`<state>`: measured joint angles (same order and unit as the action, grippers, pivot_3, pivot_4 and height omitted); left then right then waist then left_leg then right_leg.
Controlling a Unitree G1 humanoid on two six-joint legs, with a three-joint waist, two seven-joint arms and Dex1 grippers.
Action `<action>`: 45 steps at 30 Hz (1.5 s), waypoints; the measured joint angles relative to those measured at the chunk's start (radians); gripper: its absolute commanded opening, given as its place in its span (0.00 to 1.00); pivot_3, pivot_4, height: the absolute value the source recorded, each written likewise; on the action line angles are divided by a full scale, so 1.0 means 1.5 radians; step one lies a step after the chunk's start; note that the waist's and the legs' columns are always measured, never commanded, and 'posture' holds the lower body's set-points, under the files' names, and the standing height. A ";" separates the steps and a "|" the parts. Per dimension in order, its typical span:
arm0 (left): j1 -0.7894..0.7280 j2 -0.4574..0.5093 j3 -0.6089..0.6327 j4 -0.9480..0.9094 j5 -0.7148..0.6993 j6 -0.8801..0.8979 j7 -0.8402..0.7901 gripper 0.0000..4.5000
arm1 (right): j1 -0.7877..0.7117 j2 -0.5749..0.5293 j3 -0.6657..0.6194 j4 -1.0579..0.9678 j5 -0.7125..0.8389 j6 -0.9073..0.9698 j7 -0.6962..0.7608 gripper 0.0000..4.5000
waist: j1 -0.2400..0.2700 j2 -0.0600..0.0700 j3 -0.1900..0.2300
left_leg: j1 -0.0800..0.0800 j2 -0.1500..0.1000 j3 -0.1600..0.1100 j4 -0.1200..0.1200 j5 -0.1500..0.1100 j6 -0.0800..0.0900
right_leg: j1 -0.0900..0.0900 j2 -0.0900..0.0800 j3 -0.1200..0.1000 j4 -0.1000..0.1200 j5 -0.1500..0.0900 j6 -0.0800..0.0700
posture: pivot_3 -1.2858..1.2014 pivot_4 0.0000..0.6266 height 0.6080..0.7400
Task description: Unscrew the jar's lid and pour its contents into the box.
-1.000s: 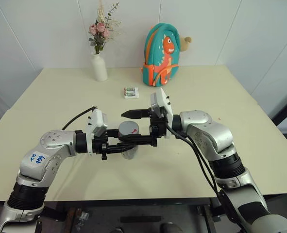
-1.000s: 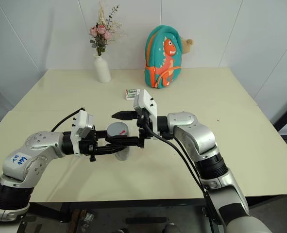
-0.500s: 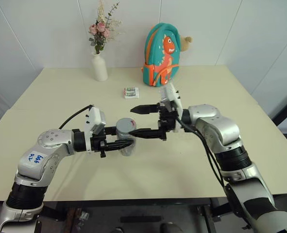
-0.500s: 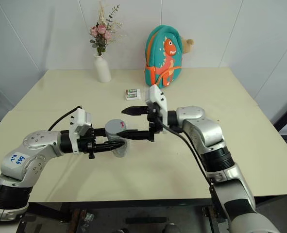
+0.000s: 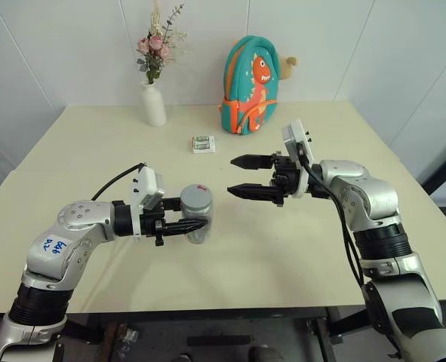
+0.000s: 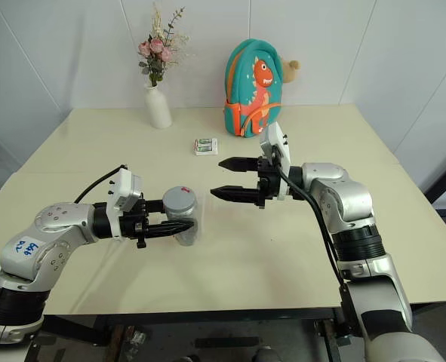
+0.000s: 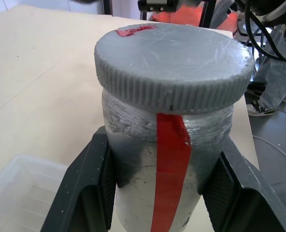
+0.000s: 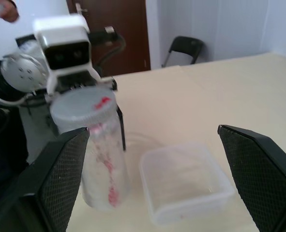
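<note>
Lower left of centre in the left eye view, the left gripper point(image 5: 191, 224) pinches the jar point(image 5: 198, 219) by its body, upright above the table point(image 5: 72, 143). The ribbed lid point(image 7: 174, 67) is still on; it offers good purchase at its rim. Centre right, the right gripper point(image 5: 244, 176) stands spread, apart. The jar probably weighs little. The clear box point(image 8: 186, 181) lies just beside the jar.

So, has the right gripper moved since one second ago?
Yes. The right gripper, open, has drawn back from the lid toward the robot's right; it was around the lid under the backpack, and now a gap separates them.
</note>
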<state>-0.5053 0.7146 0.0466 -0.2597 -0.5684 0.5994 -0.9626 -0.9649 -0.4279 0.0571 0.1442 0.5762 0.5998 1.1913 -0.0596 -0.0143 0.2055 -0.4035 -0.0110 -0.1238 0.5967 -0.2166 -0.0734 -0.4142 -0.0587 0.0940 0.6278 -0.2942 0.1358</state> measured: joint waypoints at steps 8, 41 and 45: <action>0.000 -0.001 -0.006 0.001 0.000 0.000 0.000 0.44 | 0.013 0.057 0.048 -0.096 0.011 0.053 -0.050 0.99 | 0.003 0.000 0.000 | 0.000 0.000 0.000 0.000 0.000 0.000 | 0.000 0.000 0.000 0.000 0.000 0.000 | 0.52 0.24 1.00; -0.010 -0.006 -0.009 0.023 0.002 0.001 -0.005 0.44 | -0.017 -0.027 0.062 0.012 -0.056 0.029 -0.022 0.99 | 0.000 0.000 0.000 | 0.000 0.000 0.000 0.000 0.000 0.000 | 0.000 0.000 0.000 0.000 0.000 0.000 | 0.52 0.24 1.00; -0.010 -0.006 -0.009 0.022 0.002 0.001 -0.005 0.44 | -0.007 -0.044 0.062 0.008 -0.048 0.041 0.012 0.99 | 0.002 0.000 0.000 | 0.000 -0.001 0.000 0.000 0.000 0.000 | 0.000 0.000 0.000 0.000 0.000 0.000 | 0.52 0.24 1.00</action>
<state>-0.5209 0.7052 0.0325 -0.2260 -0.5654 0.6010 -0.9701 -0.9747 -0.4937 0.1495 0.1555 0.5035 0.6612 1.2096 -0.0561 -0.0144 0.2055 -0.4038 -0.0118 -0.1236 0.5968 -0.2164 -0.0736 -0.4141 -0.0594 0.0939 0.6274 -0.2941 0.1358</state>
